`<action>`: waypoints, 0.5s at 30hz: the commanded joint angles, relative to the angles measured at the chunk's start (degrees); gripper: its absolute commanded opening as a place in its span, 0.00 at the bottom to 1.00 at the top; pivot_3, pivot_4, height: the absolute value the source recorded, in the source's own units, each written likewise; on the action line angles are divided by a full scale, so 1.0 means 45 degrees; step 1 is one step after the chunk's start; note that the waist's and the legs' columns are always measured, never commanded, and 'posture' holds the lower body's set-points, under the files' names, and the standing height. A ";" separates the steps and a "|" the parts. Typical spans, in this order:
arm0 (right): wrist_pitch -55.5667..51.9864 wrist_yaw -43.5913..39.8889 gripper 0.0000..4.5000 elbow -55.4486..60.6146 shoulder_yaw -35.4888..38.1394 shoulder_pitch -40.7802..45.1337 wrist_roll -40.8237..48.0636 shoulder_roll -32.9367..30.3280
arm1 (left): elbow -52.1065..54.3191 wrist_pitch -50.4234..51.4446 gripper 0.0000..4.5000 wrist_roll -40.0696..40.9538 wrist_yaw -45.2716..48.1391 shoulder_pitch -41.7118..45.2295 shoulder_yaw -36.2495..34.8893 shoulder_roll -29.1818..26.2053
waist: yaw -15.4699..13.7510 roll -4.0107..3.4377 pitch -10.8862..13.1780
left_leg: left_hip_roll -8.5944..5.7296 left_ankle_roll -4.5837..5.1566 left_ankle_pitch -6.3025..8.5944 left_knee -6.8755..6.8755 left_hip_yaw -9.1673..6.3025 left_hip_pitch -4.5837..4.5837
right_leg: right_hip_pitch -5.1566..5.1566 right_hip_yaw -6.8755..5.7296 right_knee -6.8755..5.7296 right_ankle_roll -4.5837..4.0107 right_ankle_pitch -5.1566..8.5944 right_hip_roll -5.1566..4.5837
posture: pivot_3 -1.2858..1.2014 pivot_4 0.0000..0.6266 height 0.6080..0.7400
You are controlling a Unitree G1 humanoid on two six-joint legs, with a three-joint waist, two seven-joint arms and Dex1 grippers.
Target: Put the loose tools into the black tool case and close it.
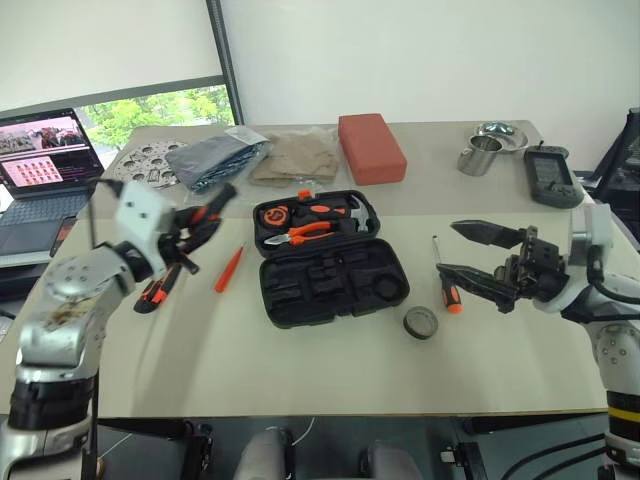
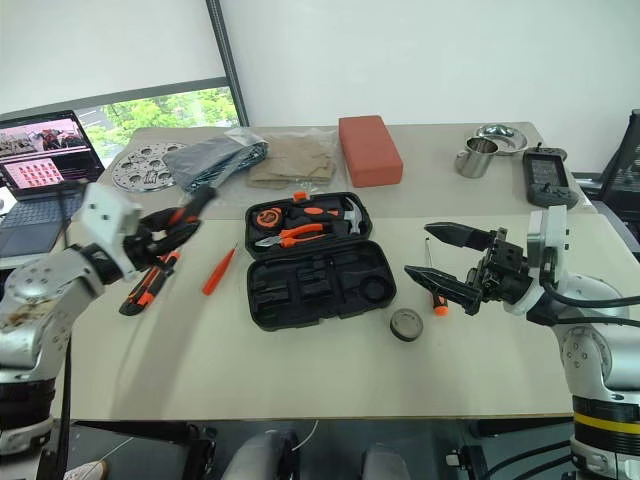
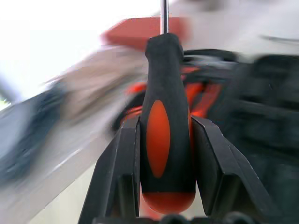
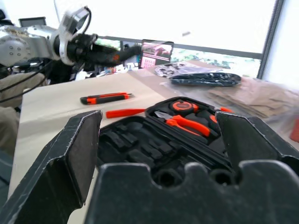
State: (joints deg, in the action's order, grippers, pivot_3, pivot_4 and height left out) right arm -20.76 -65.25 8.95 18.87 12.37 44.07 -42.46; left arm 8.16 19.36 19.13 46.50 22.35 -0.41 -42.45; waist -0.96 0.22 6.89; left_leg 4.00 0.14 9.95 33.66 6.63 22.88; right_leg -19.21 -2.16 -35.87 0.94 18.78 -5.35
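Mostly blurred, left claw pinches screwdriver.

Even daylight from the window washes the pale table, shadows faint. The left gripper smears with motion blur; its wrist view holds a sharp screwdriver against a streaked, overexposed background. The right wrist view blows out only along the top.

The open tool case lies mid-table, a slim screwdriver to its left, a tape roll right
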 commanded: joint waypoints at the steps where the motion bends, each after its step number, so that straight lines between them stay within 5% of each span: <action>1: 0.0376 -0.0007 1.00 -0.0053 0.0830 -0.0532 -0.0130 -0.0223 | -0.1102 -0.1383 0.24 -0.0833 0.1312 0.1052 0.1392 0.0509 | 0.0024 0.0001 0.0003 | 0.0002 0.0000 -0.0001 0.0001 0.0002 0.0006 | -0.0004 0.0000 0.0000 0.0000 0.0000 0.0010 | 0.52 0.24 0.97; 15: 0.0796 0.0606 1.00 0.1060 0.2224 -0.3052 -0.0232 -0.0062 | -0.6570 -0.3379 0.24 -0.4134 0.2895 0.4150 0.3925 0.1448 | 0.0073 0.0005 0.0016 | -0.0001 -0.0002 -0.0006 0.0034 0.0004 0.0021 | -0.0011 0.0016 -0.0025 0.0009 0.0006 0.0032 | 0.52 0.24 0.97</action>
State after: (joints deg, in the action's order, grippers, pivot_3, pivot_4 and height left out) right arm -18.94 -62.84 11.71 26.50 -1.19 42.73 -42.67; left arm -20.19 6.13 1.62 58.50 38.71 17.28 -35.98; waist -0.63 0.25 6.96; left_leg 3.99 0.13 9.92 33.82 6.65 22.98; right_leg -19.25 -2.09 -35.98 0.98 18.81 -5.20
